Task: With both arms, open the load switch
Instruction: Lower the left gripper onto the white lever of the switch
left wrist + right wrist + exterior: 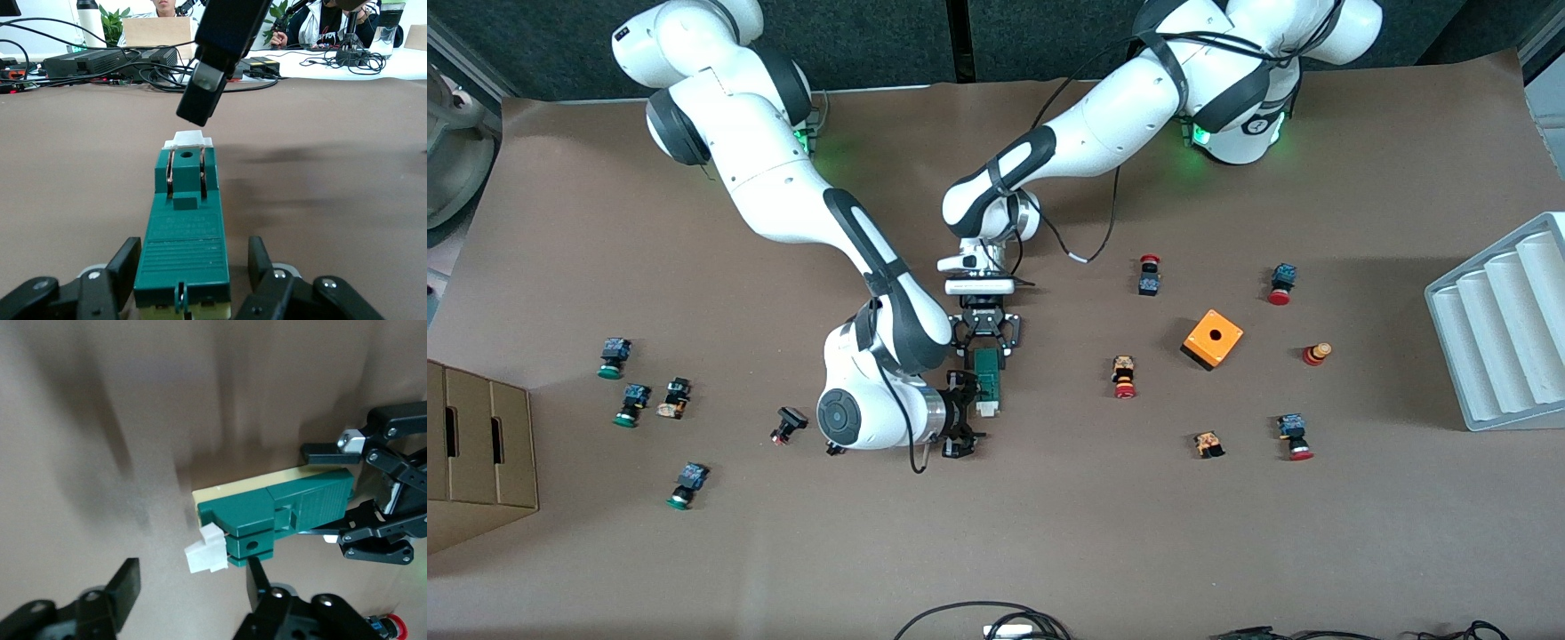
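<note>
Brown tabletop (1049, 533); load switch (987, 378) half-hidden.

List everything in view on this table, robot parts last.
load switch: one, green with a white end, mid-table
orange box: one, with a hole on top, toward the left arm's end
red-capped push-buttons: five, around the orange box
green-capped push-buttons: three, toward the right arm's end
cardboard box: one, brown, at the right arm's end
ribbed tray: one, white, at the left arm's end
cables: several, black, at the table edge nearest the front camera
left gripper: black, shut on the load switch
right gripper: black, open at the switch's white end
</note>
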Action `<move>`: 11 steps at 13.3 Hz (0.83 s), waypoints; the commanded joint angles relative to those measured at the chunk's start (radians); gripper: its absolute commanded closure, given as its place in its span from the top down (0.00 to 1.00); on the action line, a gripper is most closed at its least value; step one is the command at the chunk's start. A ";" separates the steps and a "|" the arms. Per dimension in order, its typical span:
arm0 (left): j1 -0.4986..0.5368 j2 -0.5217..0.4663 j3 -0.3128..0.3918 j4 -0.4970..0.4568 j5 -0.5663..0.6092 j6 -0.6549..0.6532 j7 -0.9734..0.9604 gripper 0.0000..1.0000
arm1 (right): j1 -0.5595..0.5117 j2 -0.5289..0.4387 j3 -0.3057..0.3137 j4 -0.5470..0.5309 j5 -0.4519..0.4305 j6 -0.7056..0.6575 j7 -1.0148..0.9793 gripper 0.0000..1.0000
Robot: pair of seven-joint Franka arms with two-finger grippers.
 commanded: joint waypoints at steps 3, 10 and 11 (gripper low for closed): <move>-0.018 0.011 0.012 0.012 0.012 -0.017 -0.015 0.72 | 0.005 0.034 -0.001 0.051 0.032 -0.005 0.010 0.63; -0.018 0.011 0.012 0.012 0.014 -0.017 -0.015 0.72 | -0.001 0.045 0.011 0.051 0.037 -0.031 0.009 0.60; -0.018 0.012 0.012 0.010 0.014 -0.017 -0.015 0.72 | -0.003 0.045 0.011 0.051 0.043 -0.033 0.009 0.58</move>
